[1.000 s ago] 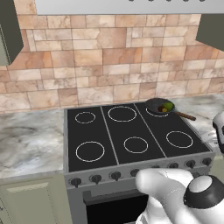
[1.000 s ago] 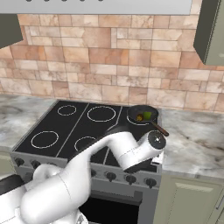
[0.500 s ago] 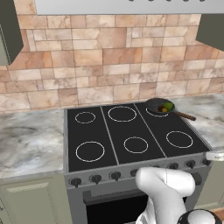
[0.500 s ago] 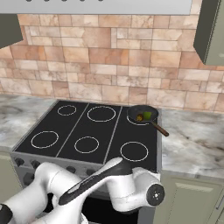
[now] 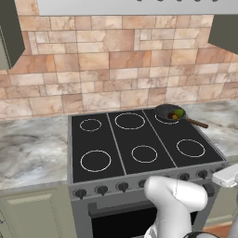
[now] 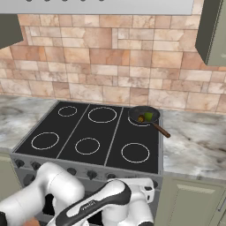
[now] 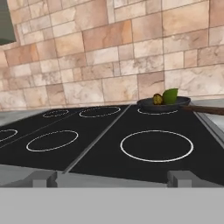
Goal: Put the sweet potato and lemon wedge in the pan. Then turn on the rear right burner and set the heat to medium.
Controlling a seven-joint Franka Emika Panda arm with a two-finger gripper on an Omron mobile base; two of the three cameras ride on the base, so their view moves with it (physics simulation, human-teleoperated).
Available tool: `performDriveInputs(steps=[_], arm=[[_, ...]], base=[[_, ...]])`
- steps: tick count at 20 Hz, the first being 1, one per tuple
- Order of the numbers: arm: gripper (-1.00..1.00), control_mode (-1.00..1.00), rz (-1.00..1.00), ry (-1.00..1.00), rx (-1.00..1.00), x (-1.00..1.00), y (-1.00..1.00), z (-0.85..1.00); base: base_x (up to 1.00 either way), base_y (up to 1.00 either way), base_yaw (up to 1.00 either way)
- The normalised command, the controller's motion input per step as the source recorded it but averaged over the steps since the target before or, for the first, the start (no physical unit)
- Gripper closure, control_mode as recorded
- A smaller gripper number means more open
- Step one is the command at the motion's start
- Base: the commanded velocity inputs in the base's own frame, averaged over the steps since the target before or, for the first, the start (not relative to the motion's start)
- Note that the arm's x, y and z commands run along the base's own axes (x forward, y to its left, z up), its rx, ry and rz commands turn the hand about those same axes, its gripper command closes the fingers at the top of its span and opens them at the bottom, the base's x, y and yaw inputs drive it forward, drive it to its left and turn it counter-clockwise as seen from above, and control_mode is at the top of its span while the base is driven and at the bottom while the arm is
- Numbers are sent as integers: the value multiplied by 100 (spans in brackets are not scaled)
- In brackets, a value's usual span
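Claw spread wide before knobs (image 5: 122, 187) — pan (image 7: 163, 103) holding lemon wedge (image 7: 170, 95) beyond.

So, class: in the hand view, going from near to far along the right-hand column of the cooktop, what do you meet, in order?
Front right burner ring → pan holding the sweet potato and lemon wedge → stone tile wall.
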Motion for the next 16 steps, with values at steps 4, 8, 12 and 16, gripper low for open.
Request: performDriveInputs(steps=[4, 8, 12, 16], arm=[[-100, -100, -10, -1, 0, 1, -1, -25], [-100, -100, -22, 0, 0, 7, -8, -22], [-100, -100, -16, 0, 0, 7, 0, -25], [-100, -100, -1, -7, 0, 13, 0, -47]], base=[[0, 0, 0], [0, 0, 0], [0, 0, 0], [0, 0, 0]])
